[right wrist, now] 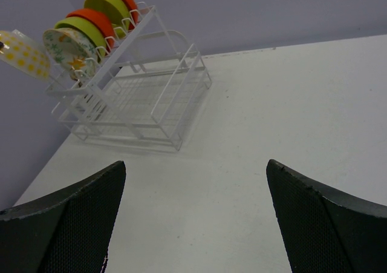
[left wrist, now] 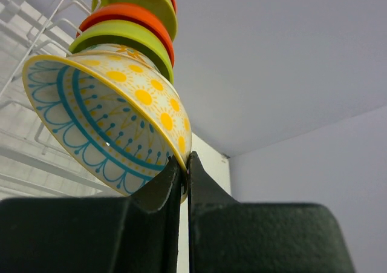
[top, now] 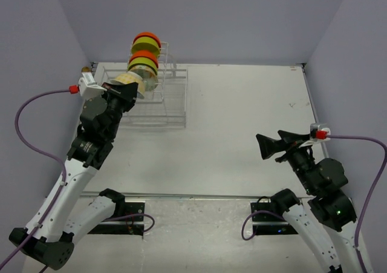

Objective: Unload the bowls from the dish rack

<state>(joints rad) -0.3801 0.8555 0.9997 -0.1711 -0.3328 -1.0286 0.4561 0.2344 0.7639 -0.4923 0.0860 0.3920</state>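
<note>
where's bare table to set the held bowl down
The left gripper grips the patterned bowl. Bare table stretches from the dish rack to the right gripper, and along the rack's near side. Crowded: its upright slots, packed with bowls.

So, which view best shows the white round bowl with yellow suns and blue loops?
Left wrist: the white sun-patterned bowl shows large left of centre, rim pinched by the left gripper. Top external shows the bowl small, by the white wire dish rack. Right wrist crops the bowl at the left edge.
</note>
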